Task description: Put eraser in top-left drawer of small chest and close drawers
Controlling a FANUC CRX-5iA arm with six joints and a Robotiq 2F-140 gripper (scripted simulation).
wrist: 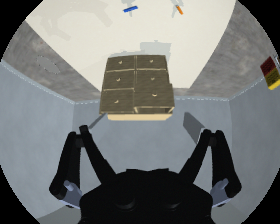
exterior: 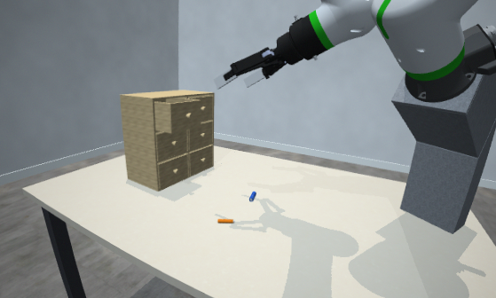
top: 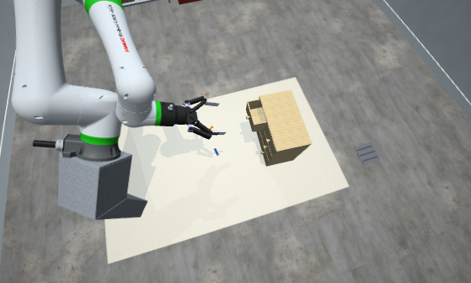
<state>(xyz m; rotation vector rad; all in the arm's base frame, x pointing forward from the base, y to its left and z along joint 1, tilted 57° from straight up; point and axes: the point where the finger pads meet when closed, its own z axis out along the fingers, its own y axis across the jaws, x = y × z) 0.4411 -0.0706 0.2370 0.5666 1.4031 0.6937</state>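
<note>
The gripper (top: 216, 118) (exterior: 239, 80) (wrist: 146, 119) is released: its fingers stand wide apart and nothing is between them. In the exterior view it is at upper center, tilted downward toward the left, above the table (top: 186, 219) (exterior: 116, 222) (wrist: 81, 45) and apart from the chest.

The chest (top: 285, 120) (exterior: 140, 137) (wrist: 121, 80) stands upright on the table, left of center in the exterior view. Its top-row left drawer (top: 248, 111) (exterior: 180, 116) (wrist: 158, 100) projects from the front; the other five drawers appear seated. In the top view the open drawer shows at the upper left of the chest. Its interior is only partly visible.

A short blue cylinder (top: 216, 152) (exterior: 253, 196) (wrist: 130, 9) and a short orange cylinder (top: 211, 127) (exterior: 225, 221) (wrist: 179, 10) lie on the table in front of the chest, apart from each other. The eraser cannot be identified with certainty; its location cannot be told.
</note>
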